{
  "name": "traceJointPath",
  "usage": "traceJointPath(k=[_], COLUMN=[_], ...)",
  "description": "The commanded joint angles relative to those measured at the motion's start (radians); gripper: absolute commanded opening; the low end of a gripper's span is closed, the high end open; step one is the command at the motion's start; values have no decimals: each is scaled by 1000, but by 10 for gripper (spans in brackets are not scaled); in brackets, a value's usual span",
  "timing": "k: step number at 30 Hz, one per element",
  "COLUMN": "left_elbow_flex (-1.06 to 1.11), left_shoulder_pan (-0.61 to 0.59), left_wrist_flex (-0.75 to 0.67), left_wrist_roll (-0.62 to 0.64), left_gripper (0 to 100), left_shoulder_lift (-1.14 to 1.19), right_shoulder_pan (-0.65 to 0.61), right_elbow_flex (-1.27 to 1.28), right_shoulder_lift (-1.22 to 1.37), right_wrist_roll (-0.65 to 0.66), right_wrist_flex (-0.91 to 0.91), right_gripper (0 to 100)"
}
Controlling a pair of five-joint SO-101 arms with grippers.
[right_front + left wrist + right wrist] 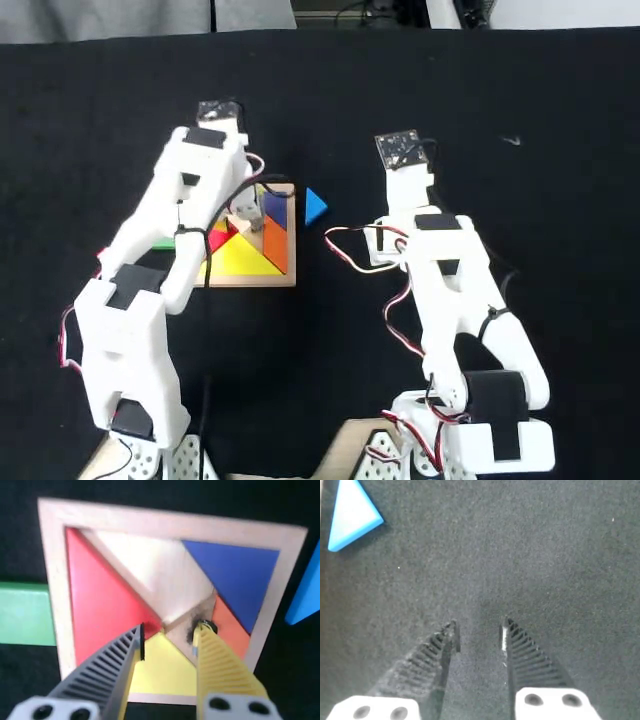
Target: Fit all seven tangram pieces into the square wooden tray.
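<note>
We see one black bench (520,100). Under our open, empty left end effector (167,630), one tray (165,520) holds four pieces (100,590). A green piece (25,612) and a blue triangle (351,515) lie outside. Our right end effector (479,630) gapes, empty.

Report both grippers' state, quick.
Left gripper: open, empty, over the square wooden tray.
Right gripper: open, empty, over the black table.

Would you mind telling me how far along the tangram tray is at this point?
Done: the red piece, yellow piece, orange piece and dark blue piece lie in the tray. In hand: nothing; the left gripper hangs open over the tray's bare wood, the right gripper open over the black cloth. Left: the green piece and light blue triangle lie outside the tray.
</note>
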Motion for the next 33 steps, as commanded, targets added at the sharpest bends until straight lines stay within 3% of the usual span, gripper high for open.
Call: traceJointPath(k=[1,6,11,19,23,28,33], left_elbow_flex=[-142,-196,-61,386,636,845,970], left_shoulder_pan=[-70,-197,-409,-743,-928,-1121,-1288], left_wrist_flex=[86,245,290,60,-86,-206,-315], left_wrist_roll=[-9,-64,-173,-209,-206,-206,-207], left_gripper=[180,180,180,180,180,180,180], left_shoulder_lift=[-98,-253,-427,-592,-641,-674,-674], right_shoulder_pan=[14,-9,-161,-491,-631,-733,-799], right_elbow_flex=[-2,-48,-136,-306,-479,-734,-961], right_shoulder_lift=[-45,-73,-174,-122,33,285,527], right_wrist_roll=[-2,44,110,146,273,384,399], right_wrist_flex=[-9,57,166,262,322,338,338], right_gripper=[141,141,141,145,145,154,279])
